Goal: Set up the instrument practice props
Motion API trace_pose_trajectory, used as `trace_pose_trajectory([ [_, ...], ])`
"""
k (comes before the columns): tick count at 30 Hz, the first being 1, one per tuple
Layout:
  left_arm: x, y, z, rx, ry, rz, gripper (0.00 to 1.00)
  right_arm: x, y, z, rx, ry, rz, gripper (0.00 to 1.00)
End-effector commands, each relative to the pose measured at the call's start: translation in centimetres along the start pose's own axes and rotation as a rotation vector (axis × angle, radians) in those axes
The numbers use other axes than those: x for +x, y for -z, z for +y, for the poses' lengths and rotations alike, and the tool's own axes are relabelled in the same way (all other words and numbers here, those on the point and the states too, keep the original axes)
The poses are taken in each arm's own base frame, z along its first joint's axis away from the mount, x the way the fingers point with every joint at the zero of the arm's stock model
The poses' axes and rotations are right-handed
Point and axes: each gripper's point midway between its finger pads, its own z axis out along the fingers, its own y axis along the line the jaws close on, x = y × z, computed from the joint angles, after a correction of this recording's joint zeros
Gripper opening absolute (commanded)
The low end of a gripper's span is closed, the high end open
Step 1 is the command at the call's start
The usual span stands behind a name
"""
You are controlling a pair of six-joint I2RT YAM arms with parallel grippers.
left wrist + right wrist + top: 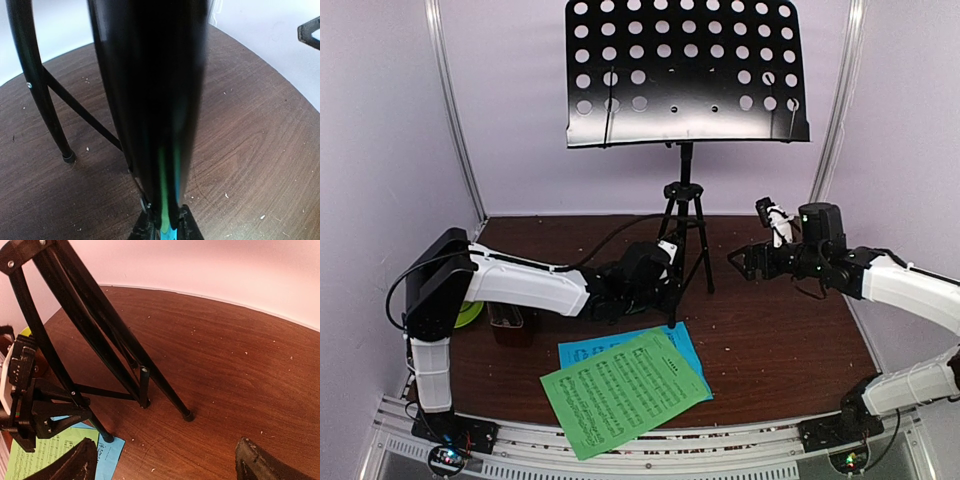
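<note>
The black perforated music stand (685, 70) stands on its tripod (685, 215) at the middle back of the table. My left gripper (665, 287) is shut on the tripod's front leg (150, 100), which fills the left wrist view between the jaws; the gripper also shows in the right wrist view (45, 415). The green sheet (620, 392) lies on the blue sheet (688, 345) at the table's front. My right gripper (738, 260) is open and empty, right of the tripod, with its fingers (260, 465) wide apart. The red-brown metronome (507, 320) is mostly hidden under the left arm.
A lime green saucer (470, 312) peeks out beside the left arm's base. The tripod's other feet (187, 416) rest on the brown table (780, 340). White walls enclose the back and sides.
</note>
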Motion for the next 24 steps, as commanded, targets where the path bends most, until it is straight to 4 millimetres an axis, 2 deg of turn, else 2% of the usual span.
trace_pose_trajectory([
  [1, -0.5, 0.9, 0.7, 0.009, -0.004, 0.003, 0.01, -1.0, -0.7, 1.2, -0.077, 0.064, -0.015, 0.95],
  [6, -0.1, 1.3, 1.3, 0.006, -0.010, 0.013, 0.00, -2.0, -2.1, 2.2, -0.144, 0.086, -0.016, 0.90],
  [13, -0.4, 1.7, 1.3, 0.013, -0.049, 0.011, 0.00, -4.3, -4.3, 2.4, -0.168, 0.086, -0.087, 0.85],
  [24, -0.7, 2.1, 2.6, 0.030, -0.061, 0.019, 0.00, -5.8, -7.2, 3.4, -0.192, 0.146, -0.097, 0.80],
])
